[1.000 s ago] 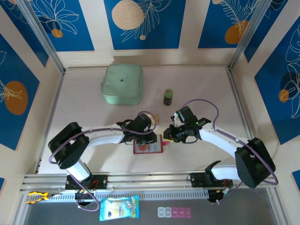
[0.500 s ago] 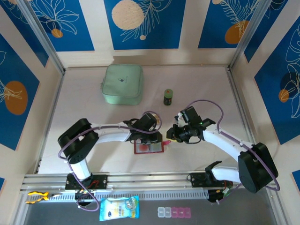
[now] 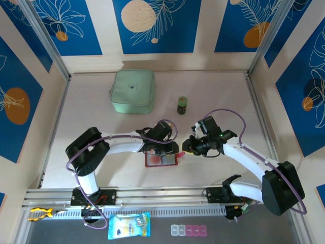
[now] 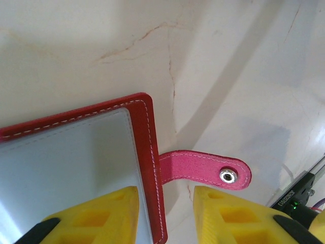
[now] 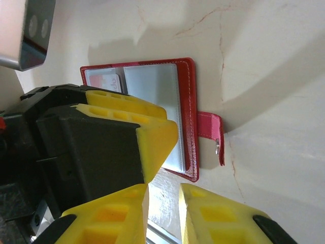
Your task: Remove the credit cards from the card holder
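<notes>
Left gripper (image 4: 165,195) eases its fingers apart astride the edge of the card holder (image 4: 76,147), while the right gripper (image 5: 163,192) hangs slightly parted and empty beside it; the credit cards (image 5: 104,82) are still pocketed.

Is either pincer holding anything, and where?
Nothing seems held: the left pincer, open, straddles the strap-side edge of the card holder; the right pincer is empty.

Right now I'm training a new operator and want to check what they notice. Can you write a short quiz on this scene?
1. True or false: the card holder lies shut on the table.
2. Which gripper hangs over the card holder's pockets? A) the left B) the right C) neither
3. On which side of the card holder, the robot's left or right, does the strap tab stick out?
Key: 1 false; 2 A, the left gripper; 3 right.
</notes>
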